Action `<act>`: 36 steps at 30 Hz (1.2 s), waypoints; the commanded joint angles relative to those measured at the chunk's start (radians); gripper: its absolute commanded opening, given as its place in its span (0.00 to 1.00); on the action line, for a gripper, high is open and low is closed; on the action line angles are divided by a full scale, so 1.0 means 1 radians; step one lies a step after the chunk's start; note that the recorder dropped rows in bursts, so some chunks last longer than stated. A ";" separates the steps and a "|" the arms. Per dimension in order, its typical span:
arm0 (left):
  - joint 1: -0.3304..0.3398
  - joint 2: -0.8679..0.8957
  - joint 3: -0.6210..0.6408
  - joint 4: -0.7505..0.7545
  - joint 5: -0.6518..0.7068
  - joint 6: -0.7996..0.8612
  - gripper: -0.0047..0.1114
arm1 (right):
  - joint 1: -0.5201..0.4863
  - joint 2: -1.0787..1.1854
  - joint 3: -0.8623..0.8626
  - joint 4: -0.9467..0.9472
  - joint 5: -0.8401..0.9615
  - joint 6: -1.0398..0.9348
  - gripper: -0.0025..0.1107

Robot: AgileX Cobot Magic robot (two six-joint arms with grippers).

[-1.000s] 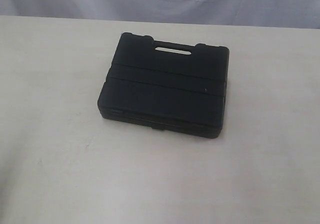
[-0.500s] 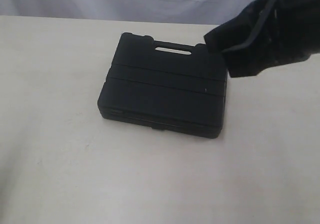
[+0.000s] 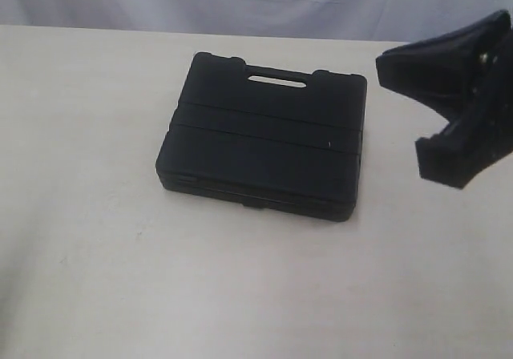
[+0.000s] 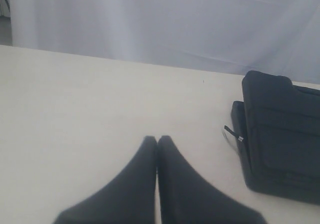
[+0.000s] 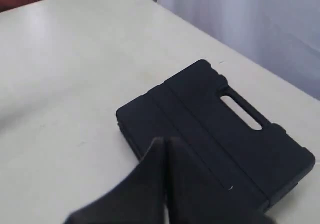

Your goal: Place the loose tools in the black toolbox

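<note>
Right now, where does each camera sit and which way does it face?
Exterior: off the arms, raised, looking down at the closed black toolbox; right arm at the edge.
Left wrist: low, facing the curtain past the shut left gripper.
Right wrist: raised to the right of the toolbox, looking slantwise across it past the shut right gripper.
Shared: all show the toolbox.
</note>
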State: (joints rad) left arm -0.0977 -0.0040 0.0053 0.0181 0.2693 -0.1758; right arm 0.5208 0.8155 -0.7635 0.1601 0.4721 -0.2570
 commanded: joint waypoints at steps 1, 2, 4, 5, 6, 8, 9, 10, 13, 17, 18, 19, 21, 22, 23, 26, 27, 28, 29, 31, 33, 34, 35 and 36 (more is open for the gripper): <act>-0.006 0.004 -0.005 -0.002 0.001 0.000 0.04 | -0.027 -0.078 0.213 0.055 -0.313 0.000 0.02; -0.006 0.004 -0.005 -0.002 0.001 0.000 0.04 | -0.050 -0.086 0.265 0.099 -0.379 0.000 0.02; -0.006 0.004 -0.005 -0.002 0.001 0.000 0.04 | -0.088 -0.093 0.352 0.178 -0.472 0.000 0.02; -0.006 0.004 -0.005 -0.002 0.001 0.000 0.04 | -0.105 -0.093 0.396 0.210 -0.516 0.000 0.02; -0.006 0.004 -0.005 -0.002 0.001 0.000 0.04 | -0.118 -0.093 0.434 0.237 -0.554 0.000 0.02; -0.006 0.004 -0.005 -0.002 0.001 0.000 0.04 | -0.133 -0.101 0.501 0.248 -0.599 0.000 0.02; -0.006 0.004 -0.005 -0.002 0.001 0.000 0.04 | -0.132 -0.110 0.528 0.248 -0.616 0.000 0.02; -0.006 0.004 -0.005 -0.002 0.001 0.000 0.04 | -0.132 -0.121 0.547 0.248 -0.626 0.000 0.02; -0.006 0.004 -0.005 -0.002 0.001 0.000 0.04 | -0.149 -0.184 0.597 0.248 -0.628 0.000 0.02; -0.006 0.004 -0.005 -0.002 0.001 0.000 0.04 | -0.280 -0.285 0.638 0.248 -0.585 0.003 0.02; -0.006 0.004 -0.005 -0.002 0.001 0.000 0.04 | -0.321 -0.316 0.642 0.248 -0.562 0.003 0.02; -0.006 0.004 -0.005 -0.002 0.001 0.000 0.04 | -0.360 -0.347 0.650 0.248 -0.534 0.003 0.02; -0.006 0.004 -0.005 -0.002 0.001 0.000 0.04 | -0.424 -0.402 0.664 0.248 -0.484 0.003 0.02; -0.006 0.004 -0.005 -0.002 0.001 0.000 0.04 | -0.454 -0.430 0.672 0.248 -0.452 0.003 0.02; -0.006 0.004 -0.005 -0.002 0.001 0.000 0.04 | -0.474 -0.458 0.683 0.248 -0.432 0.003 0.02; -0.006 0.004 -0.005 -0.002 0.001 0.000 0.04 | -0.520 -0.531 0.721 0.248 -0.390 0.003 0.02; -0.006 0.004 -0.005 -0.002 0.001 0.000 0.04 | -0.527 -0.561 0.737 0.248 -0.388 0.003 0.02; -0.006 0.004 -0.005 -0.002 0.001 0.000 0.04 | -0.531 -0.579 0.754 0.248 -0.388 0.003 0.02; -0.006 0.004 -0.005 -0.002 0.001 0.000 0.04 | -0.530 -0.597 0.764 0.248 -0.388 0.003 0.02; -0.006 0.004 -0.005 -0.002 0.001 0.000 0.04 | -0.530 -0.631 0.764 0.250 -0.367 0.003 0.02; -0.006 0.004 -0.005 -0.002 0.001 0.000 0.04 | -0.530 -0.650 0.764 0.231 -0.309 -0.004 0.02; -0.006 0.004 -0.005 -0.002 0.001 0.000 0.04 | -0.530 -0.652 0.764 0.231 -0.291 -0.004 0.02; -0.006 0.004 -0.005 -0.002 0.001 0.000 0.04 | -0.530 -0.654 0.764 0.231 -0.278 -0.004 0.02; -0.006 0.004 -0.005 -0.002 0.001 0.000 0.04 | -0.530 -0.654 0.764 0.231 -0.261 -0.004 0.02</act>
State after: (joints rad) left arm -0.0977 -0.0040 0.0053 0.0181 0.2693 -0.1758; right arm -0.0035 0.1706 -0.0030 0.4035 0.1615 -0.2571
